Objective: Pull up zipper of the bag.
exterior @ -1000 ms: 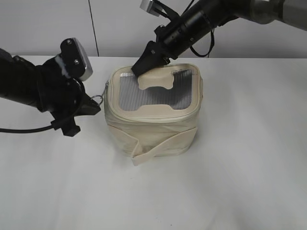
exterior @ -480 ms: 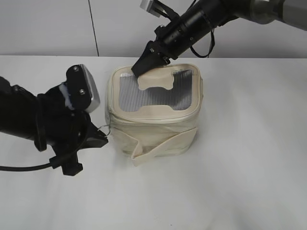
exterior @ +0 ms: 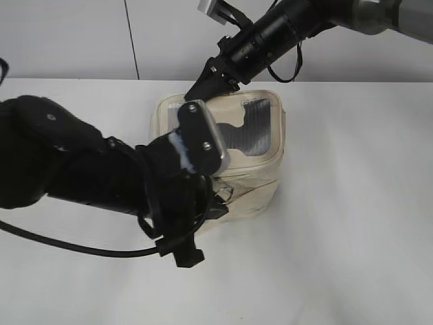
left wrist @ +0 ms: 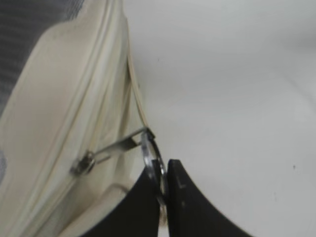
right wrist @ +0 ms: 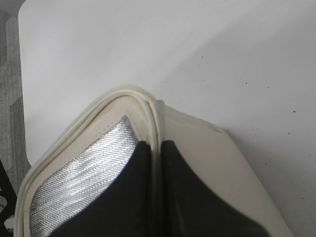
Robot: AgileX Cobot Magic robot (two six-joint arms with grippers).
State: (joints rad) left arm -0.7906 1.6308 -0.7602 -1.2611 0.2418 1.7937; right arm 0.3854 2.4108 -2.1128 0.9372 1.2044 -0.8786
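Jaws — left wrist view only — on ring pull (left wrist: 154, 163)

My grippers were black: the left gripper (left wrist: 164, 197) and the right gripper (right wrist: 157, 192). The bag (exterior: 260, 172) was cream-white, its mesh top (right wrist: 81, 180) a finely ribbed silvery grey. The zipper (left wrist: 84, 163) had a silver slider and ring. The table (exterior: 352, 223) was white.

both tools (left wrist: 163, 197) (right wrist: 157, 197) pinched closed.
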